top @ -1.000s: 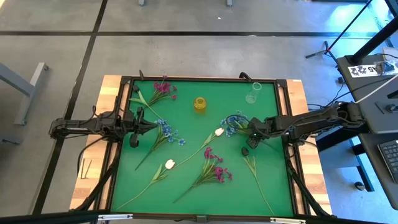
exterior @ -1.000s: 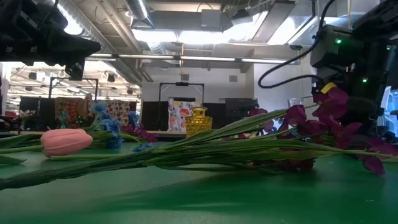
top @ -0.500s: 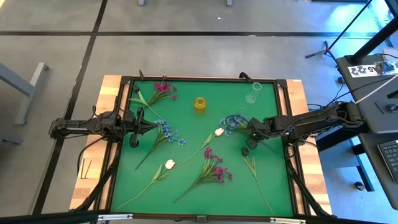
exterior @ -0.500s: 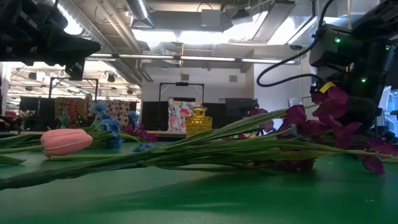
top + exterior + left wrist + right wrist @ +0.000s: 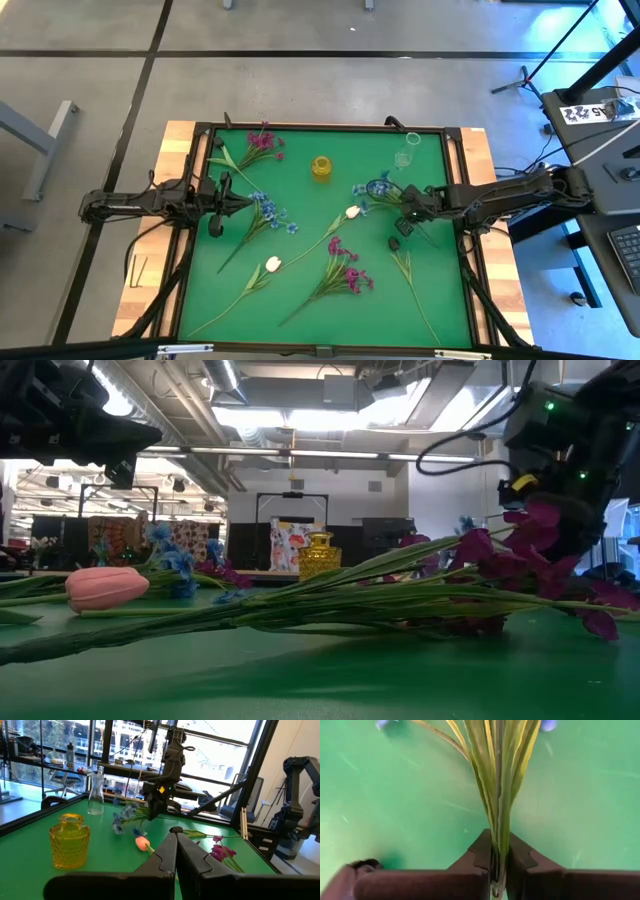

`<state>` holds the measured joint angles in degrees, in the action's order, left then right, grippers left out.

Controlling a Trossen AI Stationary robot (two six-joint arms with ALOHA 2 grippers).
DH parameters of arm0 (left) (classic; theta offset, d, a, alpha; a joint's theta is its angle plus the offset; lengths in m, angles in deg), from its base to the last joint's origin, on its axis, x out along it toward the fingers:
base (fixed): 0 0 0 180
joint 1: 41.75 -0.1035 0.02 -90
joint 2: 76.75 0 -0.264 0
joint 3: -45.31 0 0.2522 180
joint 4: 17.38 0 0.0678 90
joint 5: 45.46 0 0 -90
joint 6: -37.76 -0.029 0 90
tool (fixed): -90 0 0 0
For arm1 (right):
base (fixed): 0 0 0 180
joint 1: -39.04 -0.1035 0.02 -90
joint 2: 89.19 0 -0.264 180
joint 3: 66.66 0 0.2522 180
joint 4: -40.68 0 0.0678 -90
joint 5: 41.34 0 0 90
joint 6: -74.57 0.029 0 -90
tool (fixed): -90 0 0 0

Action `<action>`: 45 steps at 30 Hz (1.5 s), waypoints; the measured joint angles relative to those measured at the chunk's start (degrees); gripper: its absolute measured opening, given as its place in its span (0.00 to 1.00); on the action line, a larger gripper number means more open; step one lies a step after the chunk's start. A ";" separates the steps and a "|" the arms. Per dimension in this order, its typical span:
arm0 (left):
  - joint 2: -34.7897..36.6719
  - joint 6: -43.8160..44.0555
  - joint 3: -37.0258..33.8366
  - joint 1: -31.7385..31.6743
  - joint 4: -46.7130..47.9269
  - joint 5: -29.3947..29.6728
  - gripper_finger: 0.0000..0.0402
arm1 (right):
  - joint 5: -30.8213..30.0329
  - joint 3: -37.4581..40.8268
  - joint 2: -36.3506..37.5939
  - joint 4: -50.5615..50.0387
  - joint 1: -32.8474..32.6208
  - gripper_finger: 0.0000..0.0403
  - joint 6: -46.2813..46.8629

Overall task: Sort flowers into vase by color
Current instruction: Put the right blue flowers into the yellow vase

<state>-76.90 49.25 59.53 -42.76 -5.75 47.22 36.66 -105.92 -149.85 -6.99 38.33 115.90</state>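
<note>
The right gripper [image 5: 499, 865] has its fingers pinching the green stems of a blue-blossomed artificial flower [image 5: 378, 189]; narrow yellow-green leaves fan out ahead of the fingertips, with small blue blossoms at the far end, over the green tabletop [image 5: 300, 220]. The left gripper [image 5: 176, 851] hovers with fingers pressed together, a yellow glass vase [image 5: 69, 841] ahead.

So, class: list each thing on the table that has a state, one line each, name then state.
Right gripper: shut on the blue flower's stem.
Blue flower: held, lifted off the mat.
Left gripper: shut, empty.
Yellow vase: upright, empty.
Clear vase: upright, empty.
White tulip: lying flat.
</note>
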 joint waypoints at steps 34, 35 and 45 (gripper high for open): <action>0.01 0.00 0.00 0.00 0.00 0.00 0.00 | -14.00 -3.65 16.01 43.31 0.00 0.04 -29.81; 0.01 0.00 -0.01 -0.01 0.00 0.00 0.00 | -13.98 -3.65 15.64 46.27 0.00 0.04 -31.39; 0.01 0.00 0.01 0.01 0.02 -0.02 0.00 | -9.05 -3.63 5.55 73.07 0.23 0.04 -45.97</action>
<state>-76.89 49.25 59.54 -42.75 -5.73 47.20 27.61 -109.55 -144.30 66.08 38.56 69.93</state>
